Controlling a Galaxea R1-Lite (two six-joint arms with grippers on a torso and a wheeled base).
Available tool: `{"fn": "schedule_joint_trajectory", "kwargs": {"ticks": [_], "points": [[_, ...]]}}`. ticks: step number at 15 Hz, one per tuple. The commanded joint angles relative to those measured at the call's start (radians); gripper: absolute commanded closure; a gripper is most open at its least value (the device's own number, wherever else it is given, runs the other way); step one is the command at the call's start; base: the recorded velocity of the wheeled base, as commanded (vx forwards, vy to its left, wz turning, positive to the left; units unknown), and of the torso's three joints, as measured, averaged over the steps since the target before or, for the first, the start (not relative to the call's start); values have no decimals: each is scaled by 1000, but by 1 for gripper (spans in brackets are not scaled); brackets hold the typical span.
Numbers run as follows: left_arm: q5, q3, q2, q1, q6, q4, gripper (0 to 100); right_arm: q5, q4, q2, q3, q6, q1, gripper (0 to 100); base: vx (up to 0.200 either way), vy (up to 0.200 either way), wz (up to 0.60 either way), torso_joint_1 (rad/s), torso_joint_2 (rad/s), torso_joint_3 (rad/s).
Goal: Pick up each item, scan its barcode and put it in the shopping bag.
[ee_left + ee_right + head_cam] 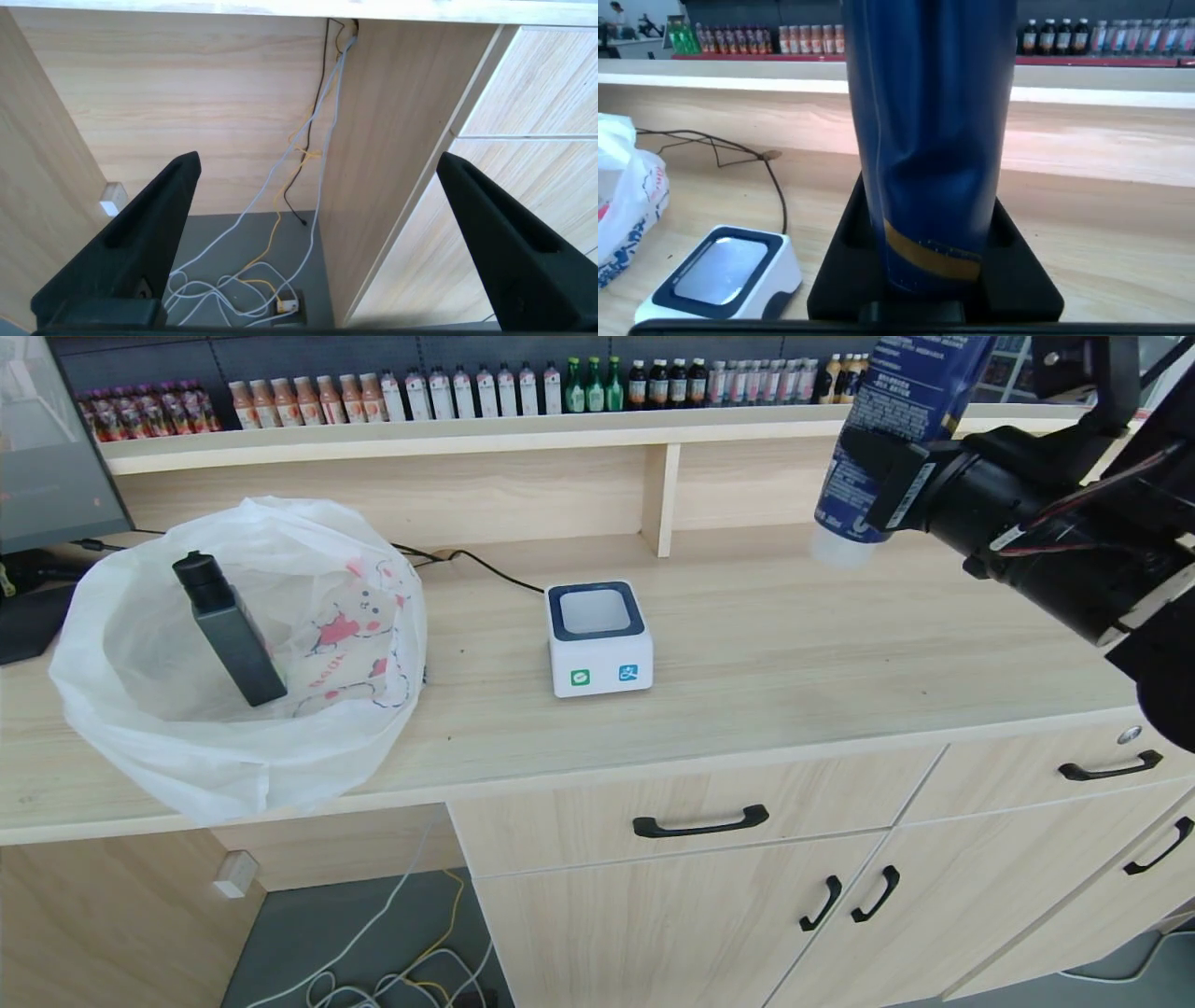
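We note the right gripper (887,476) pinching the blue tube (901,401) just above its cap; the left gripper (318,168) hangs with fingers spread, empty. We judge the tube light, soft-walled and slick, so grip gently near the stiffer cap end.

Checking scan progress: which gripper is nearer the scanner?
Right. The right gripper, holding the blue tube, is raised right of the scanner; the left gripper is below the countertop.

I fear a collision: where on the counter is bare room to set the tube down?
Bare counter lies right of the scanner, below the tube in the right gripper. A narrower strip separates scanner and shopping bag. The left end is crowded by the bag.
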Motion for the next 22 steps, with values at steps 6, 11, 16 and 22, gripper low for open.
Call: {"fn": "schedule_joint_trajectory", "kwargs": {"ticks": [6, 11, 16, 22], "points": [[0, 0, 0, 0, -1, 0, 0, 8, -1, -231, 218, -8, 57, 100, 0, 0, 0, 0, 0, 0], [0, 0, 0, 0, -1, 0, 0, 198, -7, -344, 384, 3, 57, 100, 0, 0, 0, 0, 0, 0], [0, 0, 0, 0, -1, 0, 0, 332, -78, -392, 482, 146, 106, 100, 0, 0, 0, 0, 0, 0], [0, 0, 0, 0, -1, 0, 0, 358, -144, -312, 543, 196, 348, 100, 0, 0, 0, 0, 0, 0]]}}
